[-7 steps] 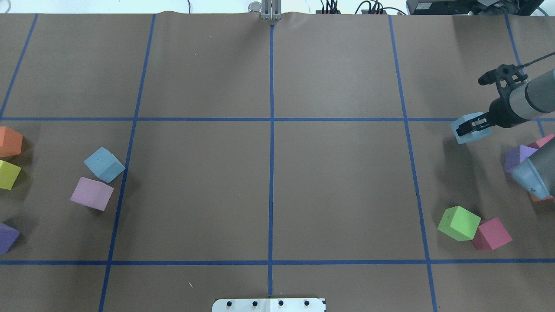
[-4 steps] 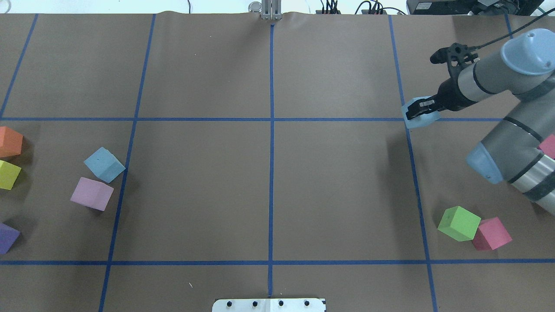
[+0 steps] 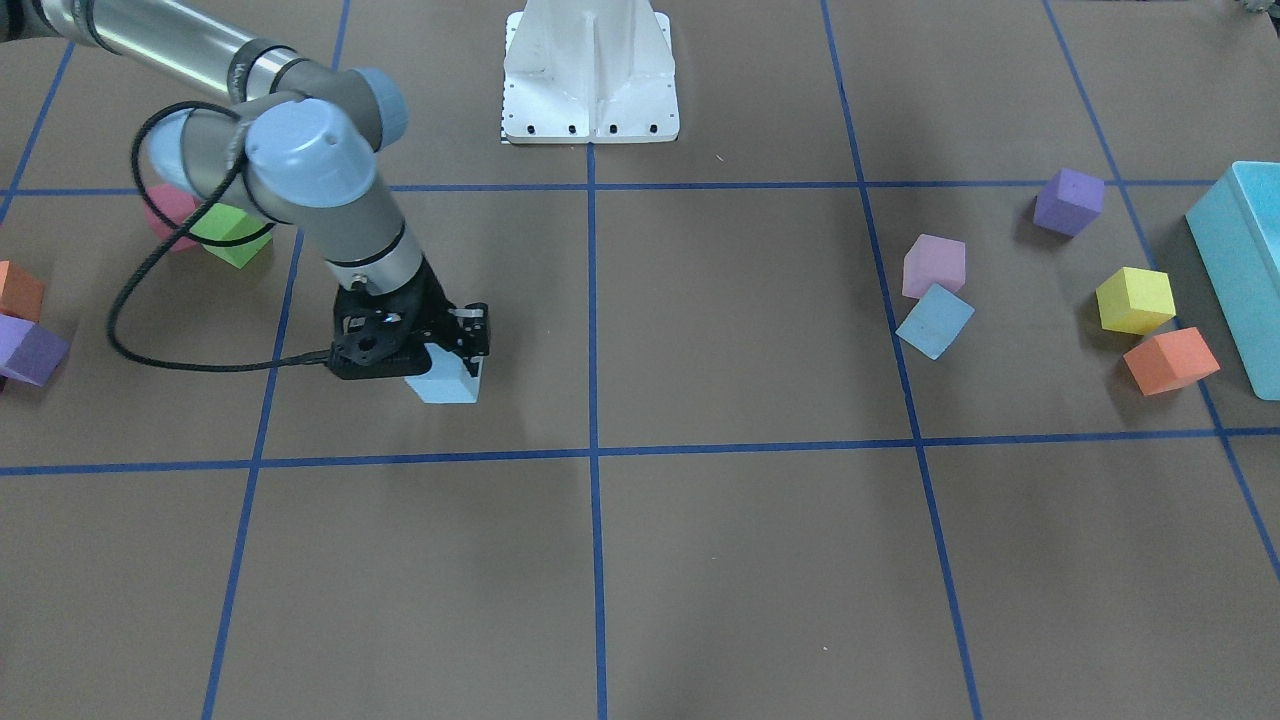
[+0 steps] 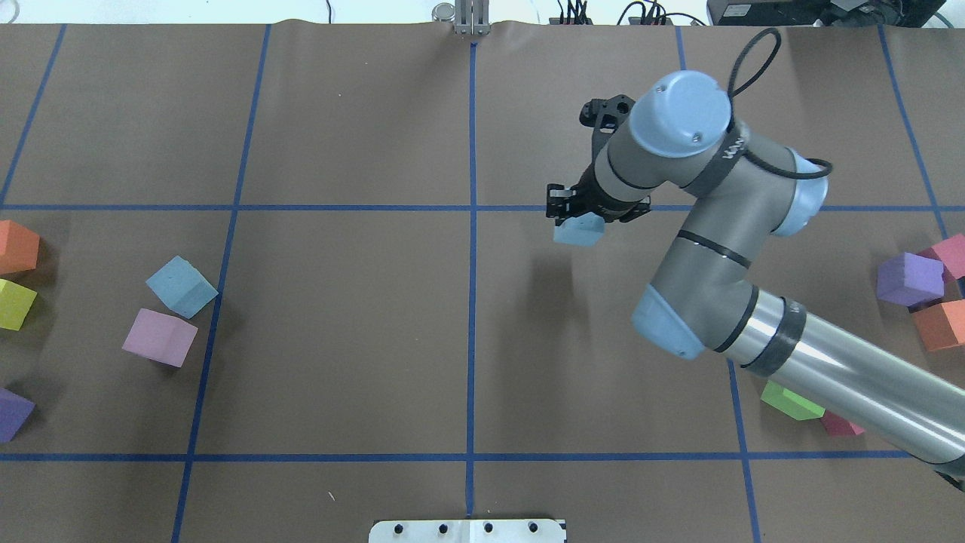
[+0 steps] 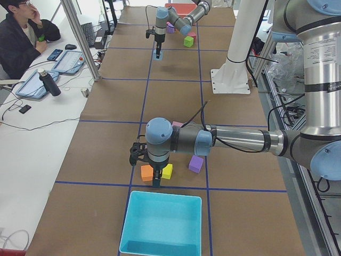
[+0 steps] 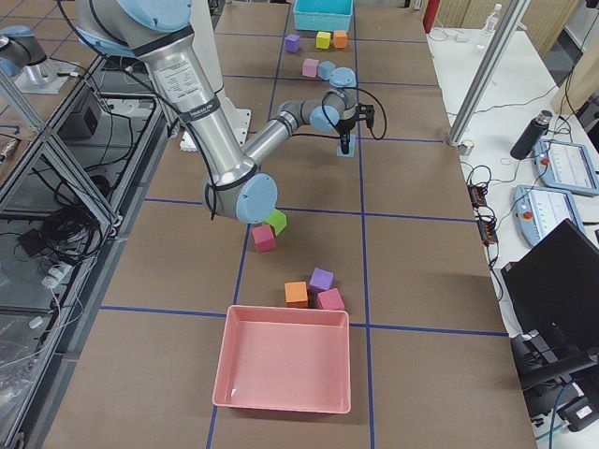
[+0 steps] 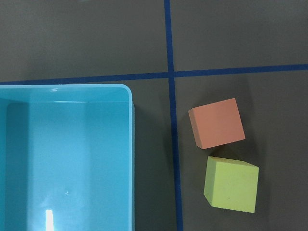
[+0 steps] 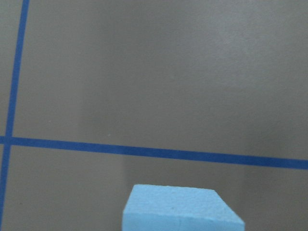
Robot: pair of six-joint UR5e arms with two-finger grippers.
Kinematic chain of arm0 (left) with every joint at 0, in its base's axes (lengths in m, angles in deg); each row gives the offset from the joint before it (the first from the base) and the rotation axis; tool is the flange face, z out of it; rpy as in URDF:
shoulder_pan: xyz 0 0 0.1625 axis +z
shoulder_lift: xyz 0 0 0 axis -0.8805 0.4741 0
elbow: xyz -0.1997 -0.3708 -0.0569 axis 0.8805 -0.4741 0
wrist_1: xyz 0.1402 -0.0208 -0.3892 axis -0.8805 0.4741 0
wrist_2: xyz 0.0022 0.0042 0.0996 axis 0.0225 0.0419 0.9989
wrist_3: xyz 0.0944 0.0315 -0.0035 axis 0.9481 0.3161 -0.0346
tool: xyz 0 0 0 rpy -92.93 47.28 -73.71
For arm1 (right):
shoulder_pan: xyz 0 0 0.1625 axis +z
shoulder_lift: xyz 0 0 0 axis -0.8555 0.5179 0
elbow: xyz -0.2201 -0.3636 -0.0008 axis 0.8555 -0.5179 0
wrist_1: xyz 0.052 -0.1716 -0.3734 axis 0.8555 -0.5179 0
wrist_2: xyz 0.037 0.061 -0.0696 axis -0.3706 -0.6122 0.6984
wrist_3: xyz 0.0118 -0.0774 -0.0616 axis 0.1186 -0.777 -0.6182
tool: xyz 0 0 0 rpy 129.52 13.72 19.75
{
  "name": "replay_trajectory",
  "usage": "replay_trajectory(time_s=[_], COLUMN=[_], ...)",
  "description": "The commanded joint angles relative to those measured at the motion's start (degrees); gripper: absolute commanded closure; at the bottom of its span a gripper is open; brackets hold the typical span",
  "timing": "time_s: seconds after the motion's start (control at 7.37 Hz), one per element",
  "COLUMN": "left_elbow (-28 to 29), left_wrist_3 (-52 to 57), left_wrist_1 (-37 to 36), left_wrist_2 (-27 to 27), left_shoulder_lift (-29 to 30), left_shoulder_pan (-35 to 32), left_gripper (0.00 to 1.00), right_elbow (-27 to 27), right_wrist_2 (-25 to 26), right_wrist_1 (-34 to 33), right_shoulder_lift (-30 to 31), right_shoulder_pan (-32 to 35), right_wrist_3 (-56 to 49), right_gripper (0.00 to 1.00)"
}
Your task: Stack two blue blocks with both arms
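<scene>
My right gripper [image 4: 579, 216] is shut on one pale blue block [image 4: 577, 231] and holds it a little above the table, just right of the centre line; the block also shows in the front view [image 3: 442, 387] and at the bottom of the right wrist view [image 8: 180, 209]. The other blue block [image 4: 181, 286] lies on the table at the left, touching a lilac cube [image 4: 160, 337]. My left gripper [image 5: 155, 181] shows only in the exterior left view, pointing down beside orange and yellow cubes; I cannot tell whether it is open or shut.
A turquoise box [image 3: 1240, 270] stands at the far left end, with orange [image 7: 216, 122], yellow [image 7: 231, 184] and purple [image 4: 13, 413] cubes near it. Green [image 4: 791, 401], pink, purple [image 4: 910, 279] and orange cubes lie at the right. A pink tray [image 6: 285, 369] stands at the right end.
My right arm has swung left with the blue block in its gripper, from the table's right edge to just right of the centre line. The blocks at the left have not moved.
</scene>
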State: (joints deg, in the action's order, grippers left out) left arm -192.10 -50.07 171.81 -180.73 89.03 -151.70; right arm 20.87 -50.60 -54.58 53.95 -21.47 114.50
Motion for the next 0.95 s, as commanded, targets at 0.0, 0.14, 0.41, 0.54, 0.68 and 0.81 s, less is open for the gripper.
replay_trajectory(time_s=[0.0,0.14,0.41,0.54,0.68,0.81], left_elbow=[0.3,0.3,0.3,0.3,0.3,0.3], left_wrist_3=[0.0,0.0,-0.1,0.0,-0.1,-0.1], left_wrist_1=[0.0,0.0,-0.1,-0.1,-0.1,-0.1], left_wrist_2=[0.0,0.0,0.0,0.0,0.0,0.0], left_shoulder_lift=[0.0,0.0,0.0,0.0,0.0,0.0], left_shoulder_pan=[0.0,0.0,0.0,0.0,0.0,0.0], left_gripper=[0.02,0.02,0.02,0.02,0.02,0.02], right_elbow=[-5.0,-10.2,-12.3,-12.3,-12.3,-12.3], right_wrist_2=[6.8,7.1,9.8,9.7,9.7,9.7], right_wrist_1=[-7.1,-7.6,-7.4,-7.5,-7.5,-7.5], right_shoulder_lift=[-10.3,-14.8,-15.2,-14.4,-13.9,-13.8], right_shoulder_pan=[-7.8,-9.0,-11.3,-11.6,-11.6,-11.6], right_wrist_3=[7.9,8.2,7.3,5.5,3.2,2.4], right_gripper=[1.00,1.00,1.00,1.00,1.00,1.00])
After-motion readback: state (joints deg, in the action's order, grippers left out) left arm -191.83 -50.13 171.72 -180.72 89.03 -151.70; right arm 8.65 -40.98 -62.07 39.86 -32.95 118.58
